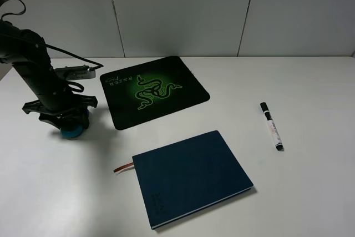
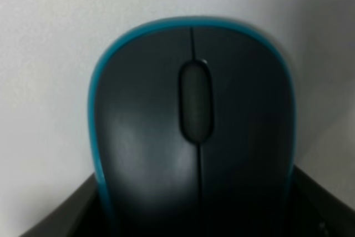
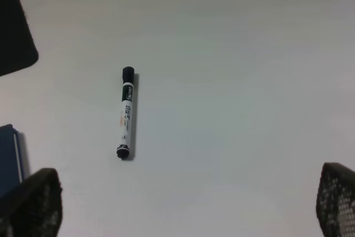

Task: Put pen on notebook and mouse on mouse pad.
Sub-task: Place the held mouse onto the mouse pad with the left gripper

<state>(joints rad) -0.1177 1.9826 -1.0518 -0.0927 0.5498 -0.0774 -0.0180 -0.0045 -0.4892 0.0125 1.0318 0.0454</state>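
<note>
The mouse, grey on top with a teal rim, sits on the white table at the far left, just left of the mouse pad. My left gripper reaches straight down and is shut on the mouse, whose teal edge shows below the fingers. The navy notebook lies in front of the pad. The pen lies flat on the table to the notebook's right. In the right wrist view my right gripper hangs open above the table, short of the pen, with nothing between its fingers.
The black mouse pad's corner and the notebook's corner show at the edge of the right wrist view. A brown ribbon bookmark sticks out of the notebook's left side. A grey wall stands behind the table.
</note>
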